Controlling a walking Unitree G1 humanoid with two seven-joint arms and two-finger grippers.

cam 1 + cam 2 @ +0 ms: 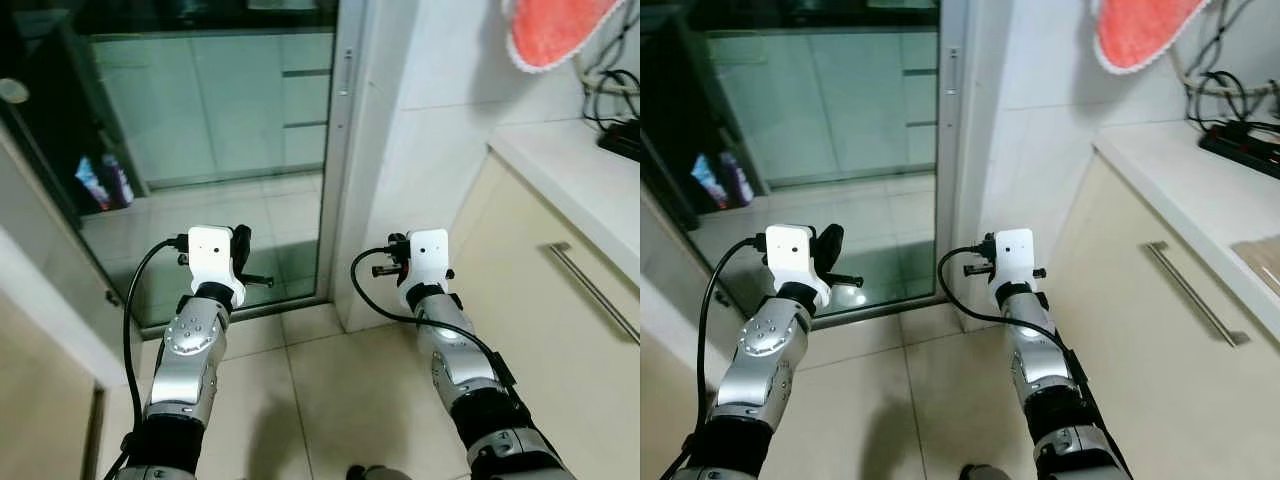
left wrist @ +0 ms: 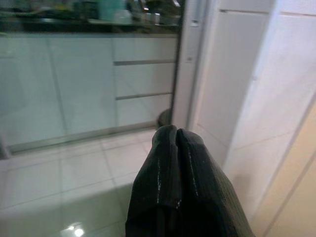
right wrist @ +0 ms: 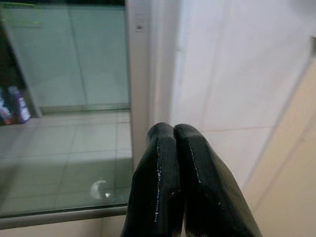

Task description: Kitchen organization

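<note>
Both arms up in front of me, nothing in hand. My left gripper (image 2: 177, 136) has its two black fingers pressed together on nothing, and my right gripper (image 3: 173, 129) is the same, closed and empty. I'm facing a glass sliding door (image 1: 210, 110) with a white tiled wall (image 1: 440, 90) to its right. The work, I judge, is on my right: the white countertop (image 1: 570, 170) over a beige cabinet with a long bar handle (image 1: 595, 292). A black power strip (image 1: 1240, 140) sits far along it, an orange cloth (image 1: 555, 30) hanging above. So: turn right first, square up to the counter, keep both arms tucked clear of that cabinet front, and only open up once something is in reach.
</note>
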